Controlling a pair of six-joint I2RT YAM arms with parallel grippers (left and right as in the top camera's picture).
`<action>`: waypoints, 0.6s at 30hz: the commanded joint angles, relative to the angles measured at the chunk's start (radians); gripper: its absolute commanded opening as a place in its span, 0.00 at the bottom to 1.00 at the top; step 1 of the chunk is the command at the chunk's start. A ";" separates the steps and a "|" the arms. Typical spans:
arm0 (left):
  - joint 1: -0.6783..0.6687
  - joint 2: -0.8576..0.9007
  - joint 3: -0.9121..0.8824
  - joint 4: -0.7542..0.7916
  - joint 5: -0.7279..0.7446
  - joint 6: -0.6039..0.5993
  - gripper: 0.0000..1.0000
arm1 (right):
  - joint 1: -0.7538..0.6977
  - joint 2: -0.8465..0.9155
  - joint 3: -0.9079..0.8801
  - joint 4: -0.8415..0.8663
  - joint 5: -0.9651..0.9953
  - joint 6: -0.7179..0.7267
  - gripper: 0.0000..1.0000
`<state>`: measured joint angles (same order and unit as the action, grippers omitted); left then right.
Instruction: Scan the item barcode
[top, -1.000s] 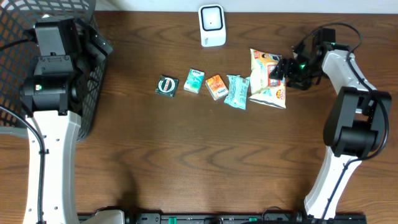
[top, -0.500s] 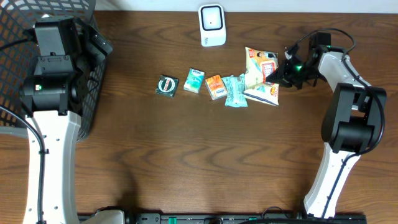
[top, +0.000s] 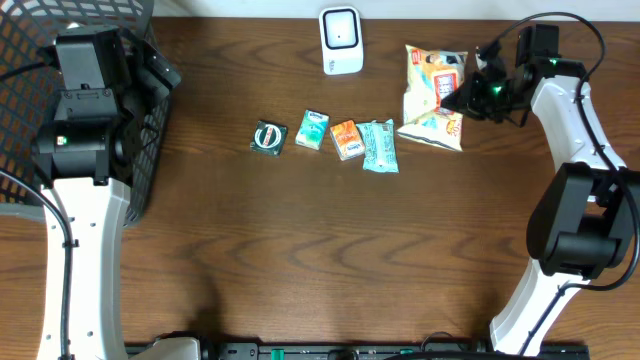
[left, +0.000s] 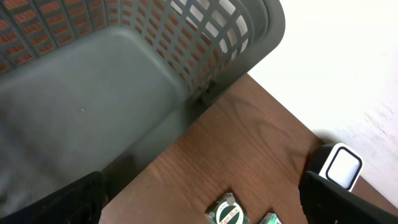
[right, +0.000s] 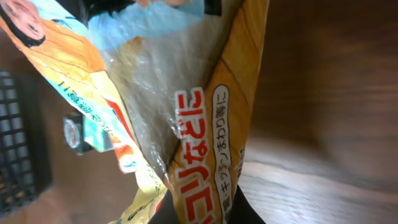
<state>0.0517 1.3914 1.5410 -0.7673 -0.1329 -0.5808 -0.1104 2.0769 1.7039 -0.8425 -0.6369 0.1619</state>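
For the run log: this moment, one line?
right gripper shut on bag | left gripper open at basket | bag apart from scanner

Staged shop checkout on a lab bench. Dark wood-grain table (top: 300, 250). A white barcode scanner (top: 340, 40) stands at its far edge, against a plain white wall (left: 348, 56). Nearer than the scanner is a row of small retail packets (top: 345, 138), with a snack bag (top: 435, 95) just right of it. Grey mesh basket (top: 20, 60) sits well off to the scanner's left. White left arm (top: 85, 200) and right arm (top: 565, 200) rise from the edge opposite the scanner.

Basket (top: 22, 70) far left, scanner (top: 340, 40) behind row of packets (top: 345, 138), snack bag (top: 432, 90) rightmost
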 joint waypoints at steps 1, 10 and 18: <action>0.004 -0.005 0.002 -0.003 -0.002 -0.012 0.98 | 0.033 -0.003 0.005 0.098 -0.136 0.108 0.01; 0.004 -0.005 0.002 -0.003 -0.002 -0.011 0.98 | 0.214 -0.003 0.014 0.549 0.022 0.307 0.01; 0.004 -0.005 0.002 -0.003 -0.002 -0.012 0.98 | 0.368 0.009 0.058 0.735 0.385 0.316 0.01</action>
<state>0.0517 1.3914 1.5410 -0.7673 -0.1329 -0.5808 0.2344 2.0777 1.7088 -0.1436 -0.4168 0.4572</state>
